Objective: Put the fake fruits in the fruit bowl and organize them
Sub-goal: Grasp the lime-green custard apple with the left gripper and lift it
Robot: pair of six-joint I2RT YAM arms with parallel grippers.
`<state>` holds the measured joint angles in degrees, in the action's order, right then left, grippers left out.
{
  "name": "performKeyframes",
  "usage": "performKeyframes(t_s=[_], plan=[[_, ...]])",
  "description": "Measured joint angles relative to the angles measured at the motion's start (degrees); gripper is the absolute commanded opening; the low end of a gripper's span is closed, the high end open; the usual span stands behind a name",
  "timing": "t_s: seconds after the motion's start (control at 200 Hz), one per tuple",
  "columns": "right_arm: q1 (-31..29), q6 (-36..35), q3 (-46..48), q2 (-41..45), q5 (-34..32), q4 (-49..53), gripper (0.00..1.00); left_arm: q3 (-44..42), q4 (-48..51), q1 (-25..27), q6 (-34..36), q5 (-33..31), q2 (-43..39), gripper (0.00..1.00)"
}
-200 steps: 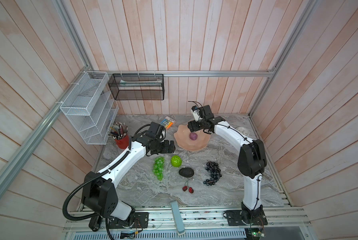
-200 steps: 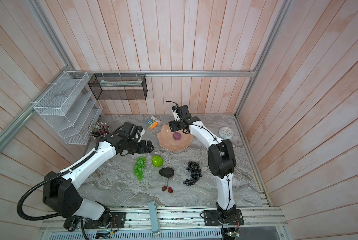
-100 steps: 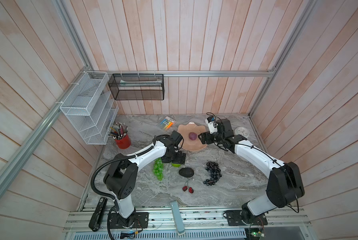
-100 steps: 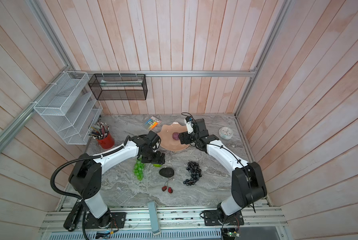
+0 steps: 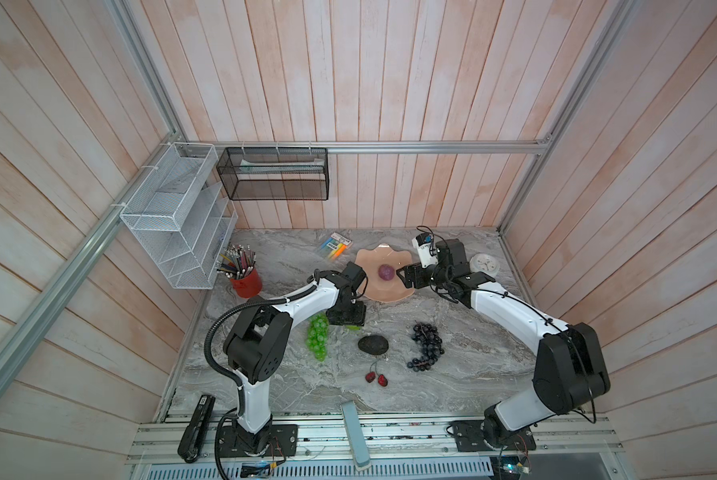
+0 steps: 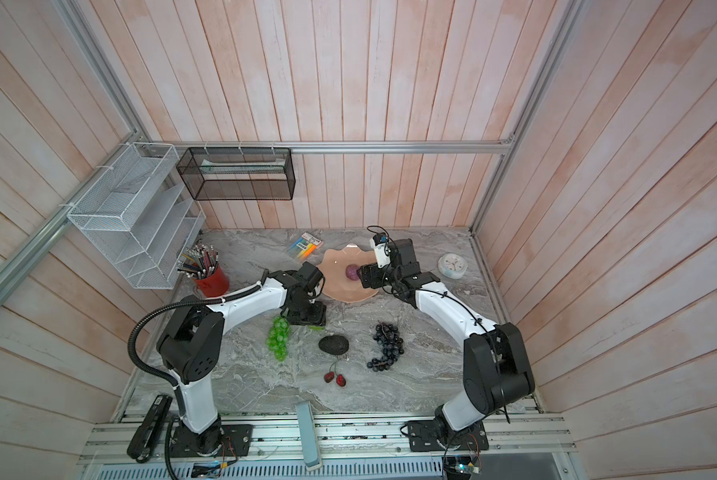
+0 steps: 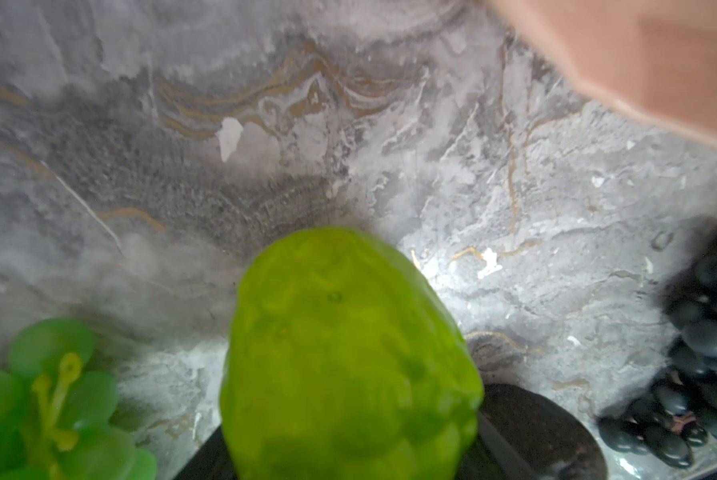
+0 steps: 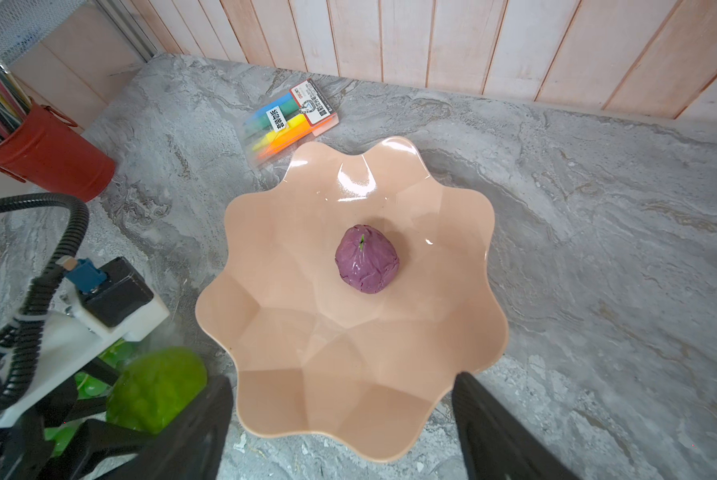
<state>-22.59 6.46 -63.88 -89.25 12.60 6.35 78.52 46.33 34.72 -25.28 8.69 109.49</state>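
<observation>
The left gripper [image 5: 346,319] is down at the table [image 5: 473,353], its jaws set on either side of the lime-green ball [image 7: 348,353]; whether they already pinch it or only flank it cannot be told (the wrist view is blurred and the ball fills the space between them). Just beside the ball lie the green grapes [image 5: 318,340], and a little nearer the front edge the avocado [image 5: 372,345], with the dark grapes [image 5: 425,347] to its right and the cherries [image 5: 376,378] in front. The right gripper [image 8: 342,380] is spread wide and holds nothing, its two jaws apart at the near rim of the bowl [image 8: 348,199]. The purple ball [image 8: 367,264] sits alone in the middle of the bowl, which stands toward the back of the table. A pack of markers [image 5: 335,248] lies behind the bowl, a red cup of pencils [image 5: 246,280] stands to its left, and a small clock [image 5: 484,264] to its right.
</observation>
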Motion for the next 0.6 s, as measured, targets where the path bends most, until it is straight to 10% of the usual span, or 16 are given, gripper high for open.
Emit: performKeyframes(t_s=[0.2,0.6], plan=[[0.0,0.0,0.0,-0.3,0.6,-0.2,0.83,-2.2,-2.5,-0.8,0.2,0.0,-0.7,0.84],[0.0,0.0,0.0,-0.7,1.5,-0.2,0.82,-1.3,-5.9,-3.2,0.8,-0.1,-0.7,0.82]])
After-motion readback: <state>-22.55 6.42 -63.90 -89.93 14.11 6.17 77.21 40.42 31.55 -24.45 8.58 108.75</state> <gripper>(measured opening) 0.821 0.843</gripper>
